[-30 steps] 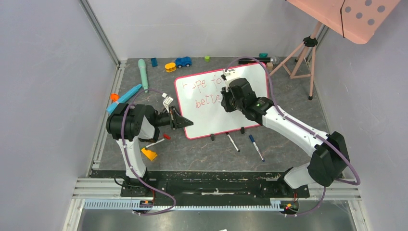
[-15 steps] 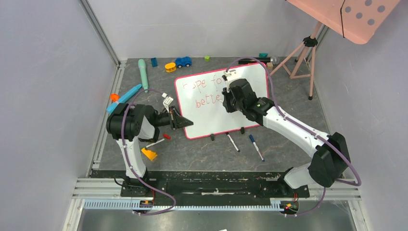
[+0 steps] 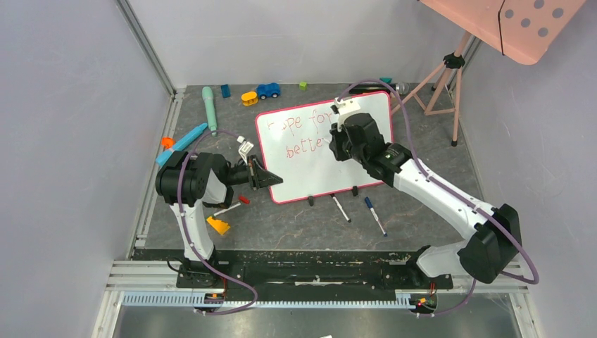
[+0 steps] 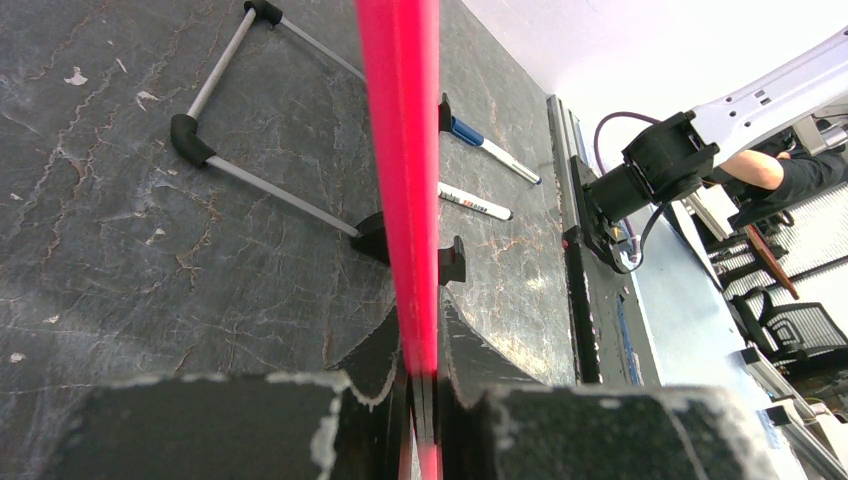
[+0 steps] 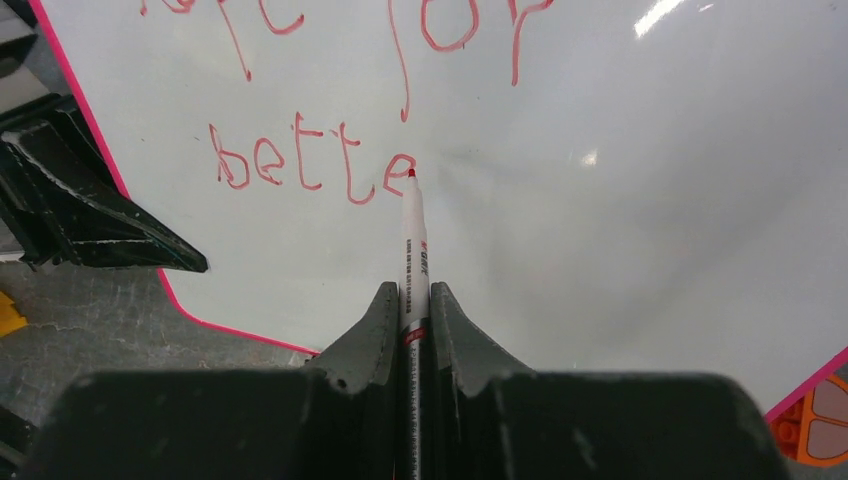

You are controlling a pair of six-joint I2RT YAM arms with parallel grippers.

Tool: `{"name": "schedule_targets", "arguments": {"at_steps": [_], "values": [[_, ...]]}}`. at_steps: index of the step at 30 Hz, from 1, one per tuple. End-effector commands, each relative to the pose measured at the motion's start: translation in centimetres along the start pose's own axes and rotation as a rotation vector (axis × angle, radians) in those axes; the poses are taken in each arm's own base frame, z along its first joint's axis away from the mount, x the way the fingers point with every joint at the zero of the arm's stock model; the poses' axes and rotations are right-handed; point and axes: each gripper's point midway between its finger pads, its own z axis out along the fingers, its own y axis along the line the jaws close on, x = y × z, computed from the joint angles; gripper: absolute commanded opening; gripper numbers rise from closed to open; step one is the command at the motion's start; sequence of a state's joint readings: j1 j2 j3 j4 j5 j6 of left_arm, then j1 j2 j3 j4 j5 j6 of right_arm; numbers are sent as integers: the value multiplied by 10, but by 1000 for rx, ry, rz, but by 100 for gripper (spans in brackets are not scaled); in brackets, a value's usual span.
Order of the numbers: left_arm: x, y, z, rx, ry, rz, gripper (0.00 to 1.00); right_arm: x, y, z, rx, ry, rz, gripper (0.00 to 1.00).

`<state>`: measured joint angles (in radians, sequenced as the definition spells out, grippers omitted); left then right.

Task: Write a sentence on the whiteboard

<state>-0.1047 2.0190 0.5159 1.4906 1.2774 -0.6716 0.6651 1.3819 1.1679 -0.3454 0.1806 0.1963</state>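
Finding the whiteboard standing on two small black feet near the middle of the dark table, glossy face turning toward the arms, thin red-pink frame running all around. Reading the sentence in thin red lettering across the board's upper left: "hope for" on the top line, "bette" below it, the last letter ending right at a pen tip. Holding a red-tipped white marker just off the board just after that final "e", tip lifted from the surface. Clenching that marker in the right gripper, barrel running straight out between the closed jaws. Clamping the board's lower left frame edge in the left gripper — both fingers squeezing the red rim from either side. Catching, in the left wrist view, thin grey rods with black elbow joints lying on the table on the rim's far side. Spotting a black-capped marker and a blue-capped marker lying loose in front of the board, near each other. Noting a small red cap and an orange piece beside the left arm. Picking out a blue toy car, a yellow toy and a long teal object along the far edge. Seeing a pink perforated panel on a tripod standing at the far right.
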Motion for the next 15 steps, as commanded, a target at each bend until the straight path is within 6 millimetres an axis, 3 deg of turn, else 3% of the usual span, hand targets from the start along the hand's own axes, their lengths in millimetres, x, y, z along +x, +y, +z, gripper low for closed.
{"name": "schedule_targets", "arguments": {"at_steps": [1, 15], "values": [[4, -7, 5, 73, 31, 192, 2, -28, -3, -12, 6, -101, -14, 0], [4, -7, 4, 73, 31, 190, 2, -27, -4, 8, 32, -54, -42, 0]]}}
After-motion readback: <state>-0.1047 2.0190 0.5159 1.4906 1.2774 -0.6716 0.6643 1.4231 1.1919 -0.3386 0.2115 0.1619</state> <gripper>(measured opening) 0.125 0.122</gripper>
